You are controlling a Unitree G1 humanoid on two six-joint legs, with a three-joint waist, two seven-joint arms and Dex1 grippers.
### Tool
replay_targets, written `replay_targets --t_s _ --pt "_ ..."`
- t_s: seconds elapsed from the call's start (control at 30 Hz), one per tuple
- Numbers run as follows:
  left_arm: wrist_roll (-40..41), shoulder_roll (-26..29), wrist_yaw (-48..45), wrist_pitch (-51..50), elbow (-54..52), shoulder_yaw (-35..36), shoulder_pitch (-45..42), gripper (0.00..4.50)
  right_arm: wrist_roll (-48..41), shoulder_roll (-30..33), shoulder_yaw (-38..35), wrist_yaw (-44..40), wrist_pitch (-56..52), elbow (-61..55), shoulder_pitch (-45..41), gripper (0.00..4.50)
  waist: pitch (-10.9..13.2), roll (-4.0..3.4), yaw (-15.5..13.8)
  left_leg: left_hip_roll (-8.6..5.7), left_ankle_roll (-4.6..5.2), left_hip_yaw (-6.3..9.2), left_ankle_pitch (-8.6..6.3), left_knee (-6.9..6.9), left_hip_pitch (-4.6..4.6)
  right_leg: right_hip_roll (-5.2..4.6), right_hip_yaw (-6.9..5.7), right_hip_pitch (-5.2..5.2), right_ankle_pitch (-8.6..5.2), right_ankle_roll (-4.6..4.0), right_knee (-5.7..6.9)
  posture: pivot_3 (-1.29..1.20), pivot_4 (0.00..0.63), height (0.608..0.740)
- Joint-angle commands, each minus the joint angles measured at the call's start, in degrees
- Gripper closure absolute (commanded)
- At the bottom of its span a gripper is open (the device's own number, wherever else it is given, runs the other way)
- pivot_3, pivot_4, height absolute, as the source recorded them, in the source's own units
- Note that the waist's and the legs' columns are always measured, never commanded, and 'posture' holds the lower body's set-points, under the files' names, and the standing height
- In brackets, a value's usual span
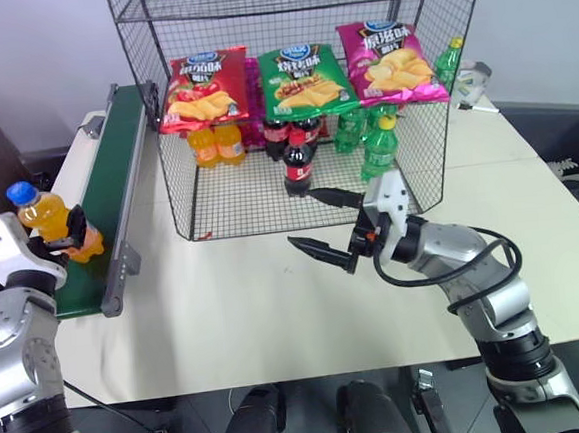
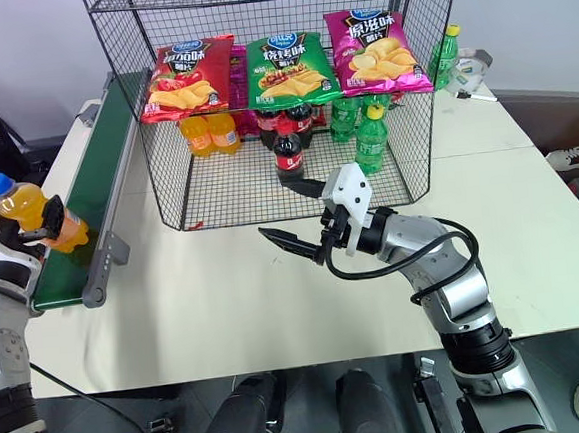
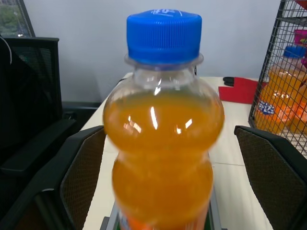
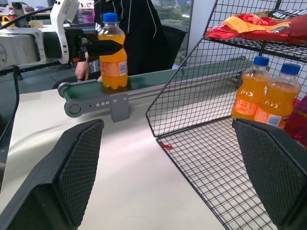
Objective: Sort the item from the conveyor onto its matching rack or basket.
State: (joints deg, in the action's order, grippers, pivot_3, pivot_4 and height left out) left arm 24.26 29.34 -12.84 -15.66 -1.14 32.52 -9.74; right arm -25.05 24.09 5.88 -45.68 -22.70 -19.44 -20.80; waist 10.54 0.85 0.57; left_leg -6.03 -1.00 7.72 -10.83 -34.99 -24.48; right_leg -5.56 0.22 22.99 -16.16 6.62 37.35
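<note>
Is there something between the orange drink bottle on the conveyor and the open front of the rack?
Nothing visible blocks it. The orange drink bottle stands on the conveyor between the left end effector's fingers; bare table leads to the rack.

Silver arms [image 1: 486,291], seemingly black-cabled

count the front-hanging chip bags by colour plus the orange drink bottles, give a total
red foil chip bag: 1
green foil chip bag: 1
pink foil chip bag: 1
clear plastic orange drink bottles with blue caps: 3 (one on the dark green conveyor belt, two in the black wire-mesh rack)
total: 6
</note>
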Motion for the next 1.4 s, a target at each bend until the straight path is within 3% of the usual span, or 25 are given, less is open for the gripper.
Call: replay_targets --t_s 0.03,0.1,0.13,0.47,0.63,0.77,0.87,1.0,1.23,1.4 --pt "0.1 0.4 0.6 1.6 -1.0 1.8 -0.1 0.94 -0.4 -0.2 -0.2 -0.1 0.9 -1.0 -1.3 0.0 0.0 0.0 0.0 0.0 0.0 0.0 0.0 0.0 0.0 0.0 0.0 0.0 0.0 0.0 0.0 0.0 0.15 0.74" --pt "0.1 0.5 0.6 1.7 -1.2 1.8 0.1 1.87 -0.4 -0.2 -0.2 -0.1 0.9 -1.0 -1.2 0.0 0.0 0.0 0.0 0.0 0.0 0.0 0.0 0.0 0.0 0.0 0.0 0.0 0.0 0.0 0.0 0.0 0.15 0.74" --pt "0.2 0.6 0.6 1.7 -1.4 1.8 0.2 2.01 -0.3 -0.2 -0.2 -0.1 1.0 -0.9 -1.3 0.0 0.0 0.0 -0.1 0.0 0.0 0.0 0.0 0.0 0.0 0.0 0.0 0.0 0.0 0.0 0.0 0.0 0.15 0.74" --pt "8.8 3.2 -3.2 -0.8 -11.5 1.8 -4.3 2.01 -0.5 0.9 -1.8 -0.4 1.0 -0.7 -2.2 0.0 0.0 0.1 -0.2 0.0 0.0 0.01 0.0 -0.03 -0.03 0.0 -0.01 0.01 0.0 0.0 0.0 0.0 0.15 0.74" --pt "14.8 4.5 -7.4 -7.5 -18.3 -3.4 -6.2 2.01 -0.8 3.0 -4.0 -0.6 1.0 -0.5 -2.6 0.0 0.0 0.08 -0.1 -0.02 0.0 0.0 0.0 -0.04 -0.02 -0.02 -0.01 -0.03 0.0 0.0 -0.02 0.0 0.15 0.74" --pt "13.2 2.3 -9.1 -10.8 -20.4 -13.8 -7.8 2.01 -0.5 5.5 -6.8 -0.4 1.1 -0.3 -2.4 0.0 0.0 0.05 0.0 -0.02 0.01 -0.01 0.01 0.0 -0.01 0.01 0.01 -0.23 0.0 0.0 0.01 0.0 0.15 0.74" --pt "4.9 -1.7 -6.3 -9.0 -14.5 -22.1 -10.4 2.01 -0.2 6.8 -8.2 0.2 1.5 0.0 -2.0 0.0 0.0 0.07 -0.3 -0.02 0.01 -0.01 0.01 -0.05 -0.01 0.01 -0.01 -0.29 0.0 0.01 0.0 0.0 0.15 0.74" --pt "-3.6 -7.5 -3.0 -2.2 -2.9 -26.9 -14.9 2.01 0.0 7.5 -9.0 0.8 1.4 -0.3 -1.4 0.0 0.0 0.06 0.0 -0.02 0.02 -0.05 0.01 -0.01 -0.02 0.03 -0.02 -0.23 0.0 0.01 0.01 0.0 0.15 0.74" --pt "-13.4 -15.7 0.7 15.6 24.9 -29.1 -26.5 2.01 -0.2 7.5 -9.0 2.6 1.1 -2.4 0.6 0.0 0.1 0.09 -0.6 -0.06 0.01 -0.04 0.02 -0.09 -0.04 0.02 -0.07 -0.25 0.01 0.03 0.01 0.0 0.15 0.74" --pt "-16.5 -18.4 3.9 28.7 39.9 -27.5 -32.9 2.01 -0.3 7.6 -9.0 3.5 1.0 -3.1 1.3 0.0 0.1 0.11 -1.1 -0.08 0.01 -0.05 0.02 -0.11 -0.06 0.01 -0.07 -0.23 0.02 0.04 0.01 0.0 0.15 0.74"
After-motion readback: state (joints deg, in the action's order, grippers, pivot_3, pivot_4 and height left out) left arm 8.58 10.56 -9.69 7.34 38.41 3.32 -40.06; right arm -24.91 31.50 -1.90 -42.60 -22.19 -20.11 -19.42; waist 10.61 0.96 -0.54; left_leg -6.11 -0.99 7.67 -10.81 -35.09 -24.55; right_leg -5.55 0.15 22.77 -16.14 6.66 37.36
